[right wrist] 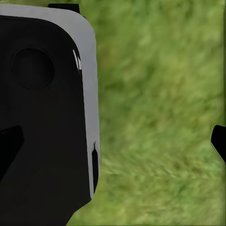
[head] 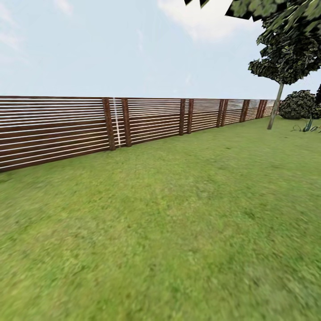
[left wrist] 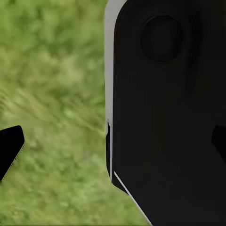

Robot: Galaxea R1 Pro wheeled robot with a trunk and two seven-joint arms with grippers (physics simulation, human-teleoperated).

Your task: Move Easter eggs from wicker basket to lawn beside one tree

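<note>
The lawn (head: 160, 232) of the garden spreads wide in front of me in the head view. A tree (head: 275, 107) with a slim grey trunk and a leafy canopy stands far off at the right, near the fence. The Easter eggs and the wicker basket are out of view. In the left wrist view my left gripper (left wrist: 113, 146) is open, its dark fingertips (left wrist: 9, 149) far apart over grass and a black part of my own body. My right gripper (right wrist: 113, 143) is open too, with its fingertips (right wrist: 219, 142) spread and nothing between them.
A brown horizontal-slat fence (head: 89, 127) runs along the left and recedes to the far right. A dark rounded bush (head: 298, 104) and a small spiky plant (head: 307, 127) sit beyond the tree. Leaves of another canopy (head: 267, 9) hang in at the top right.
</note>
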